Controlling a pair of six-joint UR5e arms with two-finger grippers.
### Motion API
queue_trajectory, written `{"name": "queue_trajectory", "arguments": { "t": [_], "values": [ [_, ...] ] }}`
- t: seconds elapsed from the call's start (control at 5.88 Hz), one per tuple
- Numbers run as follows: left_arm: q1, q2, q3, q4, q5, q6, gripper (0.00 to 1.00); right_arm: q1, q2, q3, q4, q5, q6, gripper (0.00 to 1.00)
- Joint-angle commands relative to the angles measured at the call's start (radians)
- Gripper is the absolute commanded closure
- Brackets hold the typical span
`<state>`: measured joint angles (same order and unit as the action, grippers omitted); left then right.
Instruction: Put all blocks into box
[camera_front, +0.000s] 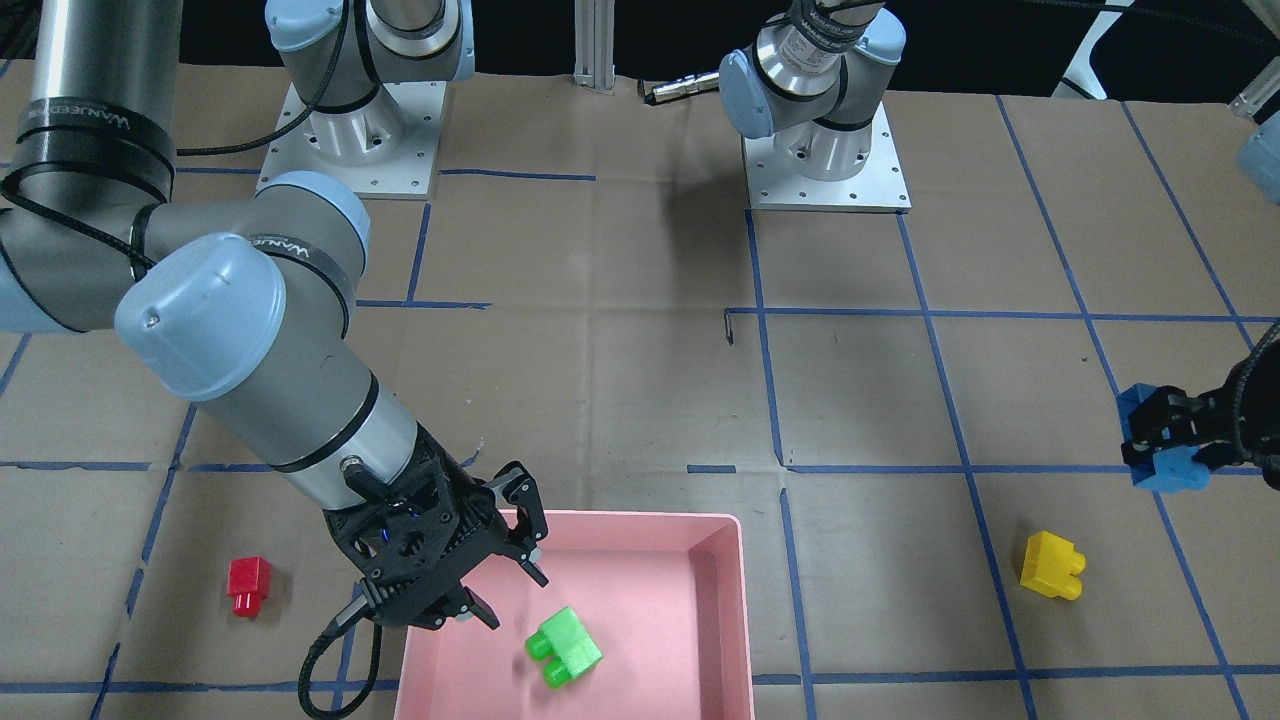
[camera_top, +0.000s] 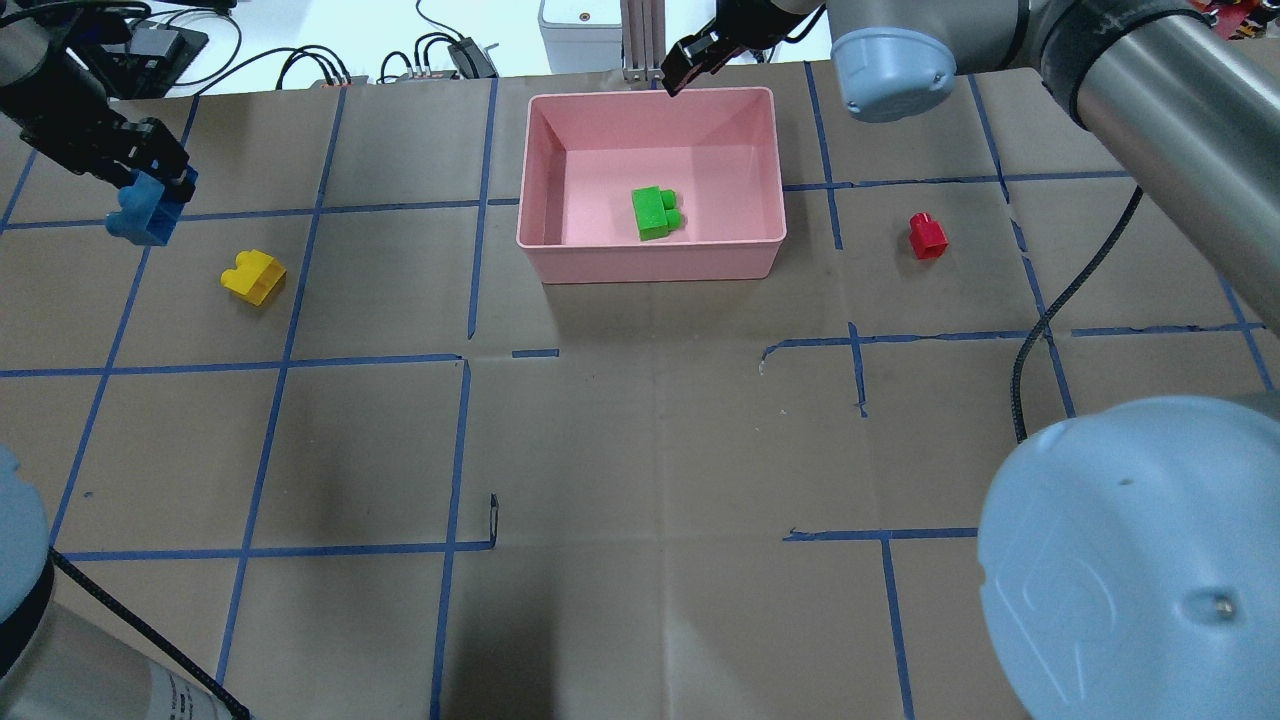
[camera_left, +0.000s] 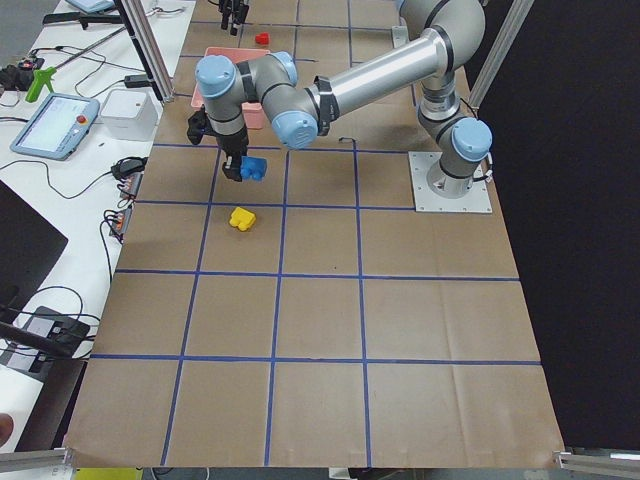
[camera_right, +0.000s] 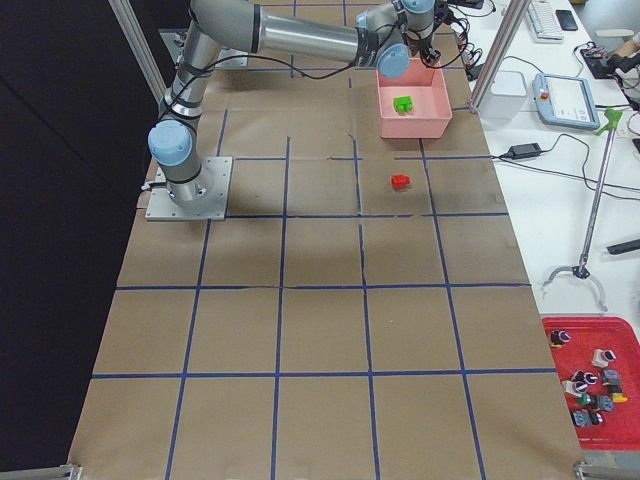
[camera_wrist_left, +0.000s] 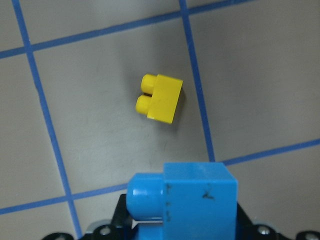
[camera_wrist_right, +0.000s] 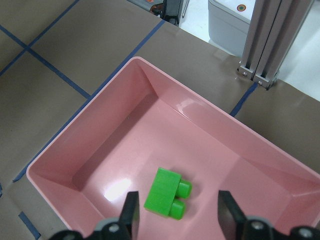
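The pink box (camera_top: 650, 262) stands at the far middle of the table with the green block (camera_top: 655, 212) lying inside it. My right gripper (camera_top: 690, 60) hovers open and empty above the box's far rim; its wrist view shows the green block (camera_wrist_right: 166, 191) below its spread fingers (camera_wrist_right: 131, 215). My left gripper (camera_top: 150, 185) is shut on the light blue block (camera_top: 145, 215) and holds it above the table at the far left. The yellow block (camera_top: 253, 276) lies on the table just beside it, also in the left wrist view (camera_wrist_left: 160, 98). The red block (camera_top: 927, 236) lies on the table right of the box.
An aluminium post (camera_top: 640, 40) and a white unit (camera_top: 580, 20) stand just behind the box, with cables along the far edge. The right arm's cable (camera_top: 1040, 330) hangs over the table's right side. A red tray of small parts (camera_right: 590, 380) sits on a side table.
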<state>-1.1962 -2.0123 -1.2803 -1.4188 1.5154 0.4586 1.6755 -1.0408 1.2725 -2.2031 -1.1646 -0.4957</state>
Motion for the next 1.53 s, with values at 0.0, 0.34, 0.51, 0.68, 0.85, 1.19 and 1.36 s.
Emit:
{"name": "queue_trajectory", "arguments": {
  "t": [0.0, 0.34, 0.51, 0.68, 0.85, 1.19, 1.36],
  "values": [
    [-0.198, -0.139, 0.178, 0.001, -0.017, -0.317, 0.64, -0.070, -0.046, 0.016, 0.099, -0.205, -0.007, 0.01],
    [-0.409, -0.309, 0.387, -0.003, -0.049, -0.693, 0.64, -0.173, -0.091, 0.050, 0.256, -0.432, 0.046, 0.01],
    [-0.493, -0.350, 0.410, 0.009, -0.046, -0.812, 0.64, -0.192, -0.090, 0.121, 0.240, -0.523, 0.168, 0.01],
    [-0.553, -0.391, 0.404, 0.032, -0.034, -0.845, 0.63, -0.197, -0.078, 0.225, 0.171, -0.558, 0.252, 0.06],
    [-0.578, -0.438, 0.395, 0.079, -0.029, -0.862, 0.56, -0.207, -0.073, 0.339, 0.010, -0.549, 0.249, 0.07],
    [-0.588, -0.422, 0.397, 0.081, -0.003, -0.864, 0.02, -0.238, -0.035, 0.422, -0.086, -0.524, 0.244, 0.07],
    [-0.580, -0.393, 0.400, 0.074, -0.003, -0.856, 0.01, -0.246, 0.002, 0.404, -0.095, -0.503, 0.238, 0.07]
  ]
}}
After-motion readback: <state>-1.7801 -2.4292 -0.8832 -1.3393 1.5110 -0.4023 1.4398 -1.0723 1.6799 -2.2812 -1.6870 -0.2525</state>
